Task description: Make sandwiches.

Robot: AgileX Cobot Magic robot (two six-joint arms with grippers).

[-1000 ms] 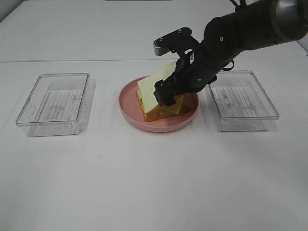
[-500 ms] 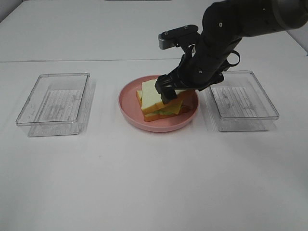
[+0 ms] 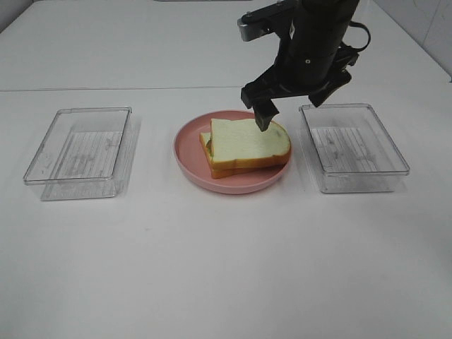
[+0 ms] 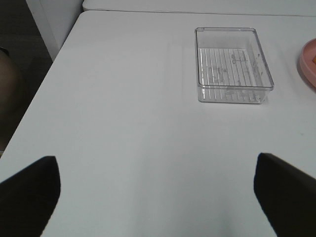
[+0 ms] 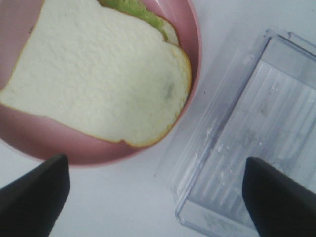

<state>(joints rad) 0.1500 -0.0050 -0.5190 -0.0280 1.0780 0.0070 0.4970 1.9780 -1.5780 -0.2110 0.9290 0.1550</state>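
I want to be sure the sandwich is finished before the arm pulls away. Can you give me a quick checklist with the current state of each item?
1. Top bread slice lies flat on the stack: ok.
2. Sandwich sits inside the pink plate: ok.
3. Right gripper has let go, jaws open and empty: ok.
4. Right gripper is clear above the bread: ok.
5. Lettuce in place, peeking out at one edge: ok; bacon and cheese hidden: cannot tell.
6. Left gripper away from the plate, jaws open: ok.
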